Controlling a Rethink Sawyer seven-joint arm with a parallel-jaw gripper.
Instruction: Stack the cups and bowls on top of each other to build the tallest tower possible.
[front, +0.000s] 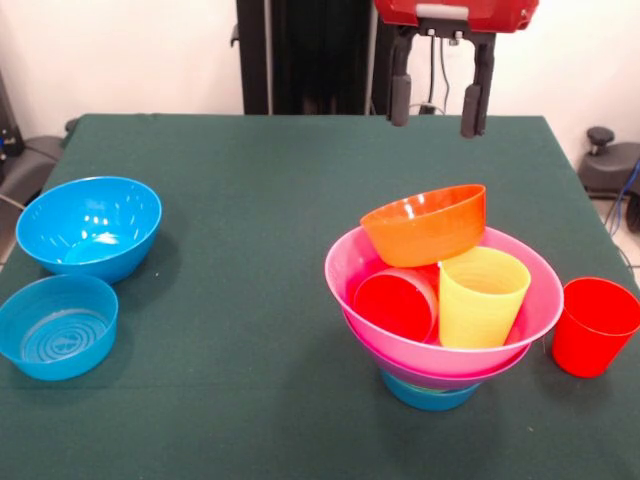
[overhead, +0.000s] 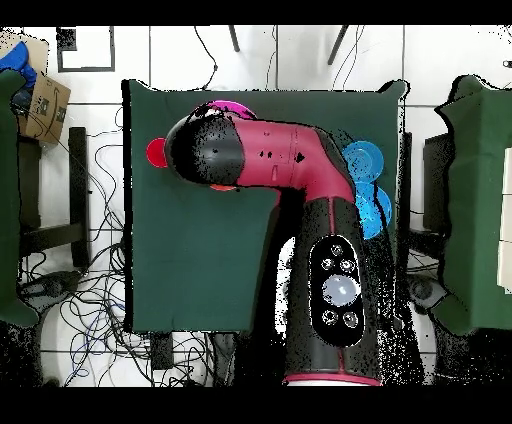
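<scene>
The tower stands right of centre in the front view. A small blue bowl (front: 430, 392) is its base, a purple edge shows above that, and a wide pink bowl (front: 347, 268) sits on top. Inside the pink bowl a red cup (front: 395, 303) lies tilted on its side and a yellow cup (front: 483, 297) stands upright. An orange bowl (front: 425, 225) rests tilted across them and the pink rim. Another red cup (front: 594, 326) stands on the table just right of the tower. My gripper (front: 436, 103) hangs open and empty, high above and behind the tower. In the overhead view my arm hides the gripper and most of the tower, leaving only a pink rim (overhead: 232, 105).
Two blue bowls sit at the left of the green table (front: 260, 200), a deep one (front: 90, 225) behind a shallow one (front: 58, 325). In the overhead view they show as the blue bowls (overhead: 362, 158) at the right, with the loose red cup (overhead: 157, 152) at the left. Chairs and cables surround the table.
</scene>
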